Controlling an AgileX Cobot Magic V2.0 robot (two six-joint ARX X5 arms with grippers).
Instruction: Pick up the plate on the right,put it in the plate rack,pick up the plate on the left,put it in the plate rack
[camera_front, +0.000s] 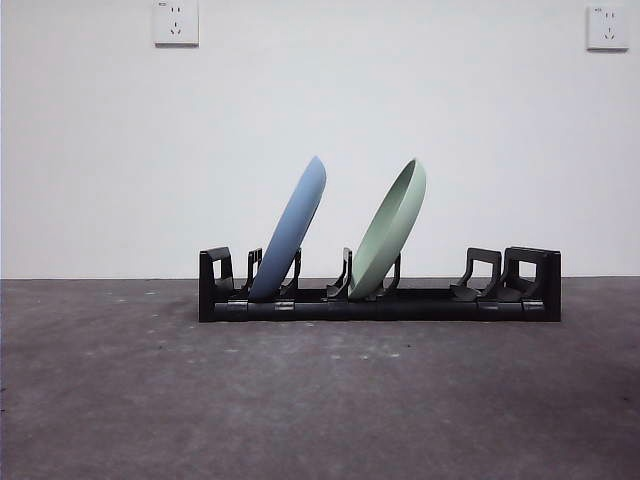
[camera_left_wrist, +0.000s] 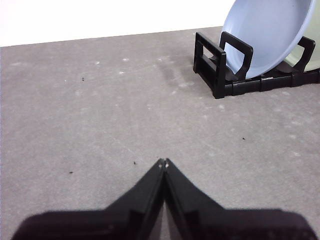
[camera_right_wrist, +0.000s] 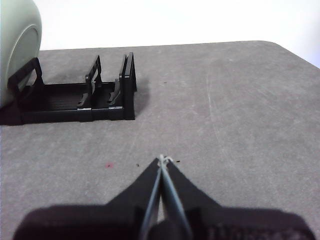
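On the grey table (camera_front: 120, 400), both plates sit tilted in the plate rack (camera_front: 380, 305) (blue plate (camera_front: 292, 228) left, green plate (camera_front: 392, 225) right), so the left gripper (camera_left_wrist: 163, 162) and right gripper (camera_right_wrist: 162, 159), each closed on nothing, should simply keep clear.

Both plates are already sitting in the plate rack (camera_front: 380, 300), which is a long low black plastic thing with upright curved prongs, lying flat on the grey bench. The blue plate (camera_front: 292, 232) stands on edge in a slot near the rack's 9 o'clock end, tipped over towards 1 o'clock. The pale green plate (camera_front: 392, 232) stands around the middle, tilted the same way, well apart from the blue one
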